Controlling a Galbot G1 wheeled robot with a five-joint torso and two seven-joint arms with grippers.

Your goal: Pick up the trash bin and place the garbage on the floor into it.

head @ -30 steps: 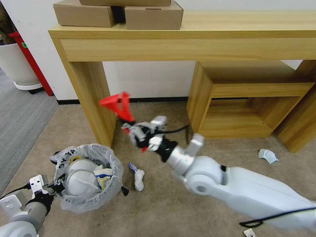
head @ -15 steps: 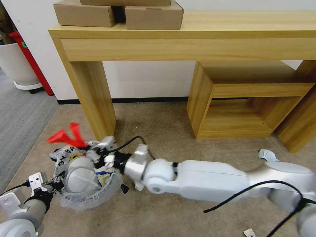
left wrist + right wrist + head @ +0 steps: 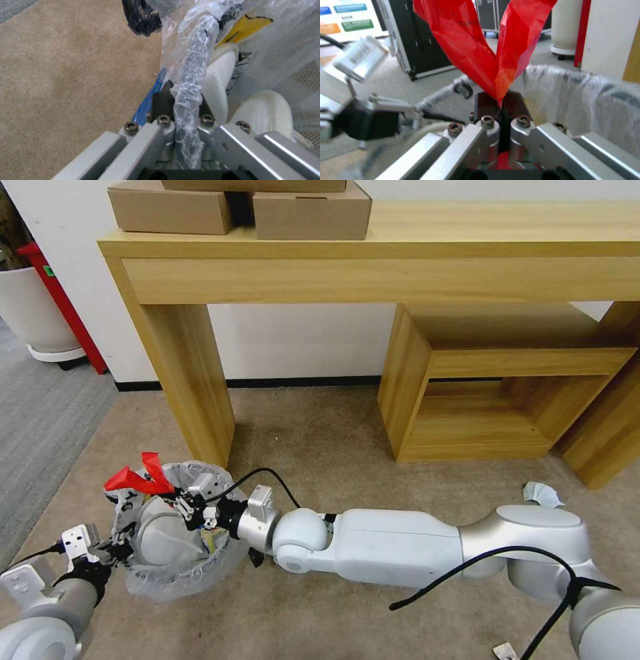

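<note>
The right gripper [image 3: 181,499] is out over the bin in the lower left of the head view, fingers pressed together on a red wrapper [image 3: 139,479] that flares up and away from it in two crumpled wings. From the right wrist view the wrapper [image 3: 480,47] is caught right between the dark pads [image 3: 486,102], the two flaps spreading above them, with the bag-lined rim of the trash bin [image 3: 586,92] just beyond. The long white arm reaches across the lower middle of the head view to get there. Down in the lower left corner, the left gripper [image 3: 112,545] is clamped on the near rim of the trash bin [image 3: 175,573]; the left wrist view shows its fingers [image 3: 162,102] pinching the crinkly plastic bag over the edge of the rim [image 3: 190,75]. Inside the bin sit two white slippers [image 3: 160,533], and a carton [image 3: 212,539] peeks out beside them under the right wrist. The bin rests on the tan floor [image 3: 320,447] just in front of the wooden table's leg [image 3: 190,373]. Over at the right of the head view, a pale blue mask [image 3: 541,492] lies on the carpet near the low wooden shelf [image 3: 493,380], well apart from the bin.
</note>
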